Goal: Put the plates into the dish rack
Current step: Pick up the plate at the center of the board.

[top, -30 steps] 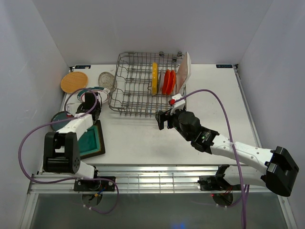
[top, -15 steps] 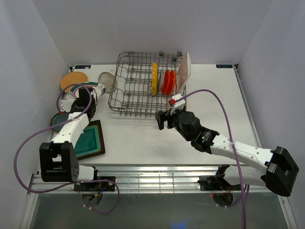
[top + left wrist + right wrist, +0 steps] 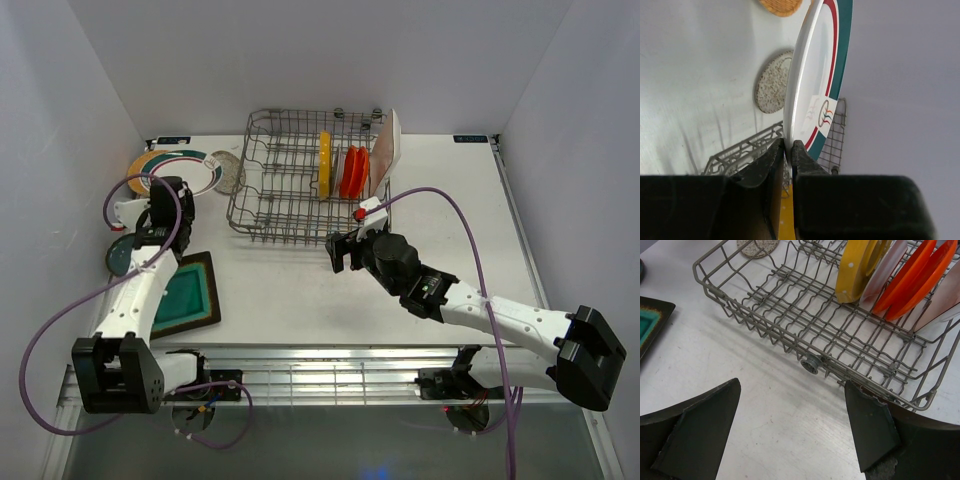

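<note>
White tabletop (image 3: pixel 290 300) evenly lit, pale plain walls (image 3: pixel 320 50) rose behind and beside it, metal rail (image 3: pixel 330 372) lined its near edge

No words or numbers can be read anywhere. The only sign is a small emblem (image 3: pixel 825 113), seen in the left wrist view. It is printed on a white patch that breaks the coloured band of the white green-rimmed plate (image 3: pixel 812 65). The emblem is a thin oval outline enclosing three wavy upright strokes, which look red, green and dark. Beside it on the same patch are faint pale marks that may be lettering, too washed out to read. In the top view, two small blue tags (image 3: pixel 470 138) sit at the far edge of the table (image 3: pixel 300 300), one toward each back corner. Anything printed on them is too small to read.
</note>
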